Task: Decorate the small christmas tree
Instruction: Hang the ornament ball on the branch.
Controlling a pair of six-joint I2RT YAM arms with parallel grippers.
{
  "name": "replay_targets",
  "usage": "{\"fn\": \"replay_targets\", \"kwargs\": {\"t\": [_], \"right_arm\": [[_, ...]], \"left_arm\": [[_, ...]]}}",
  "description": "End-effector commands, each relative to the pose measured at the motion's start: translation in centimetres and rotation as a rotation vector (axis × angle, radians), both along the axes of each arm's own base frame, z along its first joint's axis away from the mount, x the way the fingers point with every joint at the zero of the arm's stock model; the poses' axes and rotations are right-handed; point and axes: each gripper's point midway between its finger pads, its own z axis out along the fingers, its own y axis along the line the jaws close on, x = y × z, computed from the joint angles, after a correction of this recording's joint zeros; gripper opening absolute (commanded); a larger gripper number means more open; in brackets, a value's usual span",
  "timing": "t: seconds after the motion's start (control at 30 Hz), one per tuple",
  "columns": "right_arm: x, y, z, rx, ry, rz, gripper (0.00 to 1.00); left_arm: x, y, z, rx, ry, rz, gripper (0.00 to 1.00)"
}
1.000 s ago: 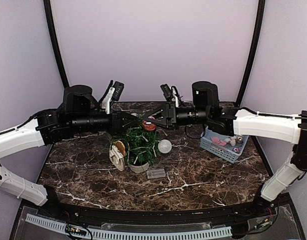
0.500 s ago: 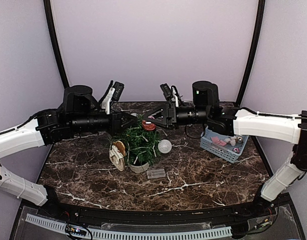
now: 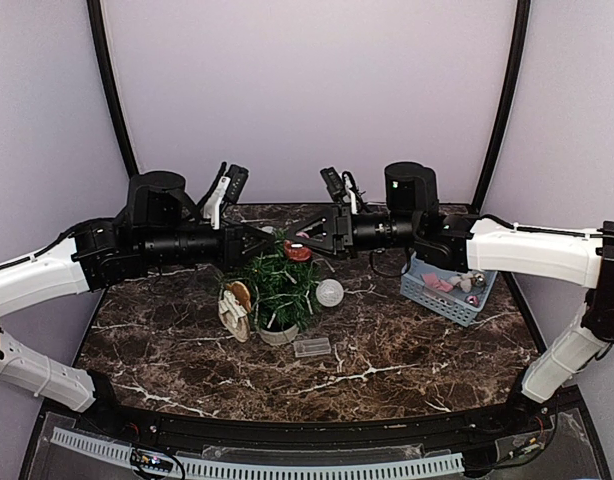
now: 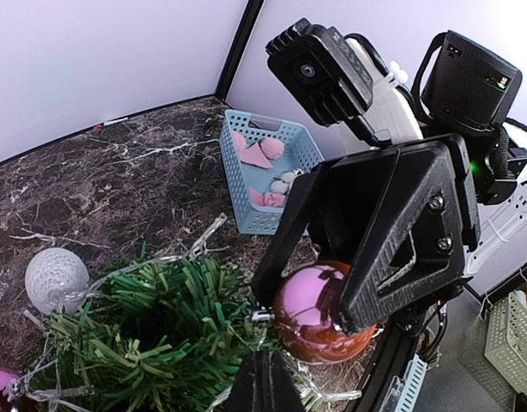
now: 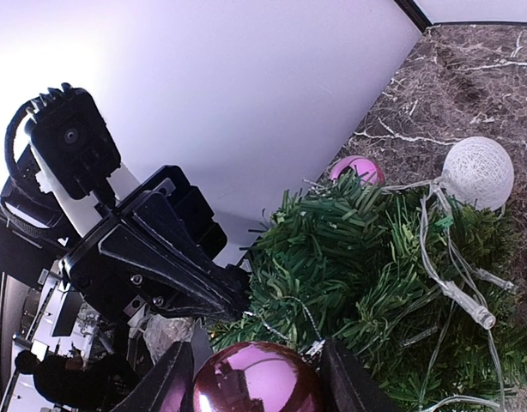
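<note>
Right gripper point(image 3: 309, 241) around pink bauble point(image 5: 257, 379), forearm point(image 3: 387, 232) level over small christmas tree point(image 3: 282, 285)

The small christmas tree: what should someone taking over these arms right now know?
Right tool: closed on a pink bauble at the tip of the small christmas tree.
Left tool: shut beside that tip; what it pinches is unclear.
Done: light string draped on the tree; white ball and a second pink bauble at its sides.
Left: hang the held bauble; more ornaments wait in the blue basket.
</note>
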Motion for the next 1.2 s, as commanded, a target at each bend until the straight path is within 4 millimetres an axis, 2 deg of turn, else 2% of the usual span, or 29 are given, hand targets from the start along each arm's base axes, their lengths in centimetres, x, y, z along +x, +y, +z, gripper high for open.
{"fn": "replay_targets", "kwargs": {"t": [0.0, 0.2, 0.77, 0.97, 1.17], "right_arm": [[-0.1, -0.5, 1.1, 0.03, -0.025, -0.002, 0.4], [-0.2, -0.7, 0.8, 0.02, -0.021, -0.009, 0.4], [-0.3, -1.6, 0.2, -0.031, -0.022, -0.034, 0.4], [-0.1, -1.8, -0.8, -0.051, -0.008, -0.051, 0.42], [0.1, -2.1, -0.4, -0.047, -0.019, -0.06, 0.48]], "left_arm": [[-0.1, 1.0, -0.6, 0.013, 0.011, 0.026, 0.0], [-0.2, 1.3, -1.7, 0.031, 0.032, 0.041, 0.0], [0.5, 1.7, -2.8, 0.076, 0.027, 0.076, 0.0], [0.9, 1.8, -2.8, 0.082, 0.018, 0.097, 0.0], [1.4, 1.8, -2.0, 0.066, -0.007, 0.115, 0.0]]}}
